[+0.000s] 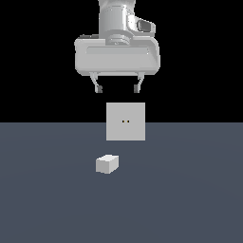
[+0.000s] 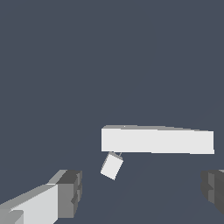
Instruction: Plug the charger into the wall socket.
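— Where seen from outside, what?
— Gripper (image 1: pixel 117 88) high above the floor (image 1: pixel 47 199), jaws spread wide, grasping nothing. Wall socket (image 1: pixel 125 121) upright below it; charger (image 1: pixel 107 163) on the floor in front, apart, toward the exterior view's left.
— And where seen from the wrist?
— Fingertips (image 2: pixel 70 192) far apart, empty. Charger (image 2: pixel 111 166) lying near the wall socket (image 2: pixel 157 140).

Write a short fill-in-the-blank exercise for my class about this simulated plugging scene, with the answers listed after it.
1. The pincer hangs with its jaws ____.
2. The charger lies on the ____.
3. The wall socket has ____ tiny dark holes at its centre.
4. The pincer holds ____.

Answers: open; floor; two; nothing
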### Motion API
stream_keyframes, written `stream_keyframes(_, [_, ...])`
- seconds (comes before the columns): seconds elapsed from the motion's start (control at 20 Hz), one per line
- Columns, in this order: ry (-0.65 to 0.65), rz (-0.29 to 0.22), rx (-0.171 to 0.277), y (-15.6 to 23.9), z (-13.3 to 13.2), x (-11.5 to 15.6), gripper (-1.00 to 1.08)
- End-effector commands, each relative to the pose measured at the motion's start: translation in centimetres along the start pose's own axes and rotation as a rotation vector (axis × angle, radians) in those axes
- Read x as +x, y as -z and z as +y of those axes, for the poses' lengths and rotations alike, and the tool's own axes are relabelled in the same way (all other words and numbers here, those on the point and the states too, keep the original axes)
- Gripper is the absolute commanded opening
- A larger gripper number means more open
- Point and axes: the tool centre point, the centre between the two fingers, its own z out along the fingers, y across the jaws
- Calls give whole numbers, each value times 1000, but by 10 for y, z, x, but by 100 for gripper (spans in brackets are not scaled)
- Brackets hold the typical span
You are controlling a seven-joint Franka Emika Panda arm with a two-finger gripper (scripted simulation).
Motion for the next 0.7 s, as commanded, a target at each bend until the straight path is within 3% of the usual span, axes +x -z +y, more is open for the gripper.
stream_keyframes(0.0, [-18,17,-4,-4,-1,-4,100])
stream_keyframes(0.65, [-160,157,-40,-37,-7,-30,100])
